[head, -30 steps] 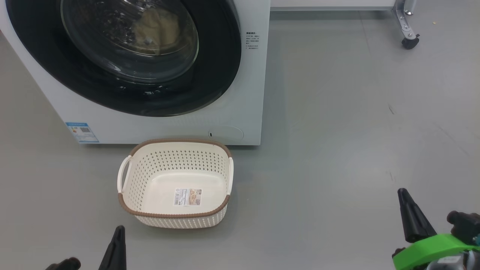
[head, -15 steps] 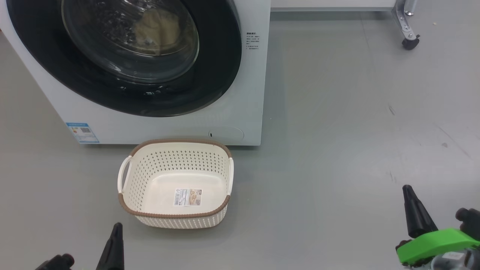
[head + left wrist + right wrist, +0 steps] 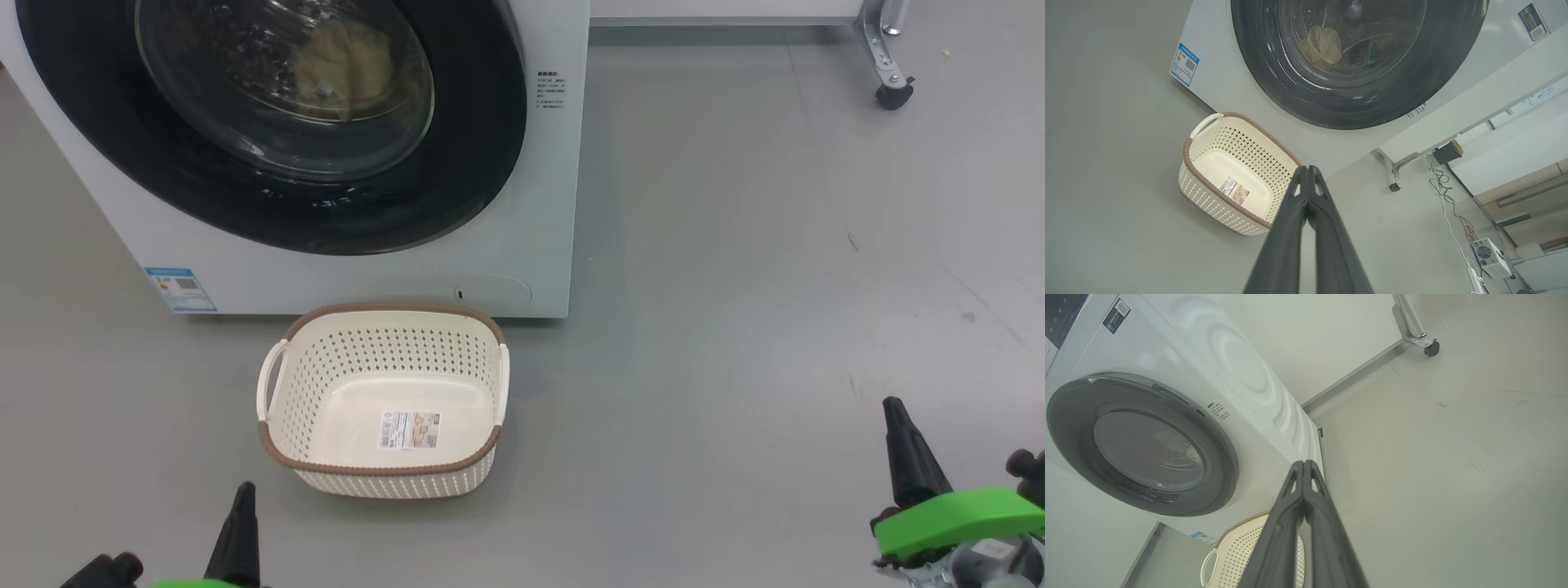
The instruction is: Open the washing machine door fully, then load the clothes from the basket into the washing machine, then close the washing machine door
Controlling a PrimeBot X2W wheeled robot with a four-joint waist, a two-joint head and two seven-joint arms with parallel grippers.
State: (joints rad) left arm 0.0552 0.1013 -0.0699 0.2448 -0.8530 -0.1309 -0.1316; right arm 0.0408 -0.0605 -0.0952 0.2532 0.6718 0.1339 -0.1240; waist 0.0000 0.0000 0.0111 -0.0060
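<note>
Since the earlier frame I have drawn both arms outward. The left gripper (image 3: pixel 243 490) now sits nearer the lower-left corner of the head view, and the right gripper (image 3: pixel 891 406) nearer the lower-right. Each has its two long dark fingers pressed together tip to tip and holds nothing. Both are well apart from the small cream perforated plastic basket with a brown woven rim (image 3: pixel 384 310).

The basket stands upright on the plain grey floor (image 3: pixel 735 327), just in front of the big white front-loading washing machine (image 3: pixel 555 204). A printed label (image 3: pixel 408 429) shows on the basket's bare bottom.

The large round door with a wide glossy black ring (image 3: pixel 457 188) lies closed against the machine's front. Behind its bulging clear glass bowl (image 3: pixel 245 122), a pale cream-yellow bundle of clothes (image 3: pixel 347 61) rests inside the drum. A blue sticker (image 3: pixel 180 287) marks the machine's lower corner.
</note>
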